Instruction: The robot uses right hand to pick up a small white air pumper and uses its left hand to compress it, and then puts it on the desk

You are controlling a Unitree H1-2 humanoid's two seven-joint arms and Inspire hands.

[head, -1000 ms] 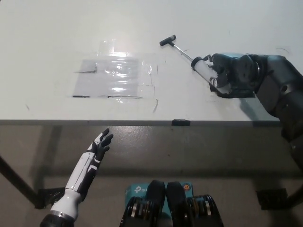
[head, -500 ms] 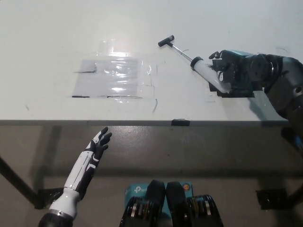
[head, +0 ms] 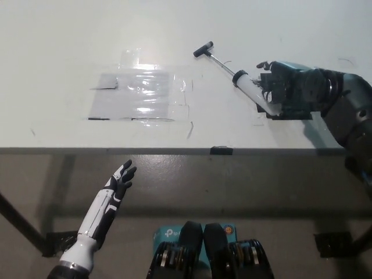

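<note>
The small white air pump (head: 249, 88) lies at a slant on the white desk (head: 58, 58), its thin rod and black T-handle (head: 203, 50) drawn out toward the upper left. My black right hand (head: 285, 90) is open at the lower end of the pump's white barrel, leaving that end in view. My white left hand (head: 119, 183) hangs open below the desk's front edge at the lower left, far from the pump.
A sheet of clear plastic film (head: 142, 96) with black tape marks lies on the desk left of the pump. A small black clip (head: 221, 150) sits on the desk's front edge. Dark floor shows below the desk.
My right hand has turned and opened slightly at the pump barrel; the pump's handle end has crept slightly up and left. My left hand has stayed at the same height.
</note>
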